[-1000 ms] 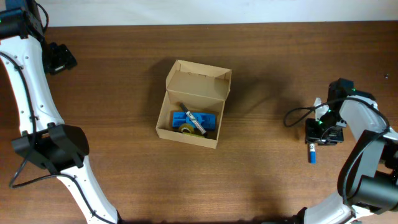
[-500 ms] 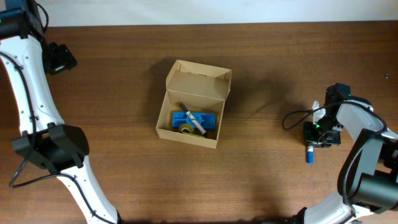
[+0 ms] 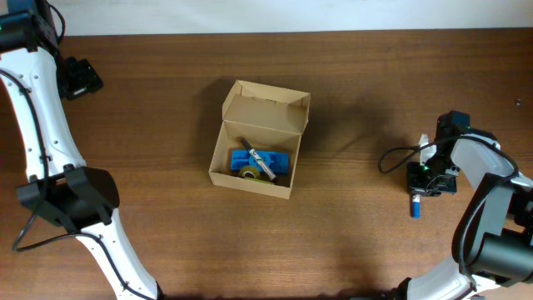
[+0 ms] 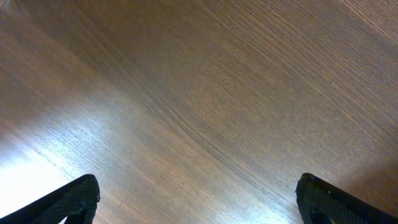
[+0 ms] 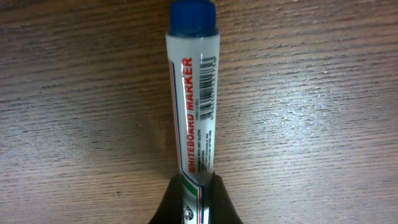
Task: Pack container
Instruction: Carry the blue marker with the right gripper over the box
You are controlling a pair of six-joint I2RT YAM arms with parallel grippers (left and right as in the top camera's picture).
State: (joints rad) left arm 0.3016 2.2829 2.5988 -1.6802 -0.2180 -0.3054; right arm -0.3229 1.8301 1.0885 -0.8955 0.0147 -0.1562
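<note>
Right wrist view has the right hand (image 5: 194, 200) pinching the lower end of a whiteboard marker (image 5: 193, 106), whose blue cap points away from the fingers. The marker sits low over the wood; whether it is lifted clear cannot be told. Overhead, this hand and marker are close to the right edge of the bench (image 3: 166, 237), well apart from the container (image 3: 248, 181). The container stands about mid-bench, slightly toward the far edge, its flap lid upright and open. Inside lie a blue packet (image 3: 283, 160), a pen-like stick (image 3: 261, 161) and a small yellowish roll (image 3: 250, 172). The left hand (image 4: 202, 202) is spread wide over bare wood near the far left corner, holding nothing. Packing looks partly done: carrying the marker across, dropping it in and closing the lid remain.
</note>
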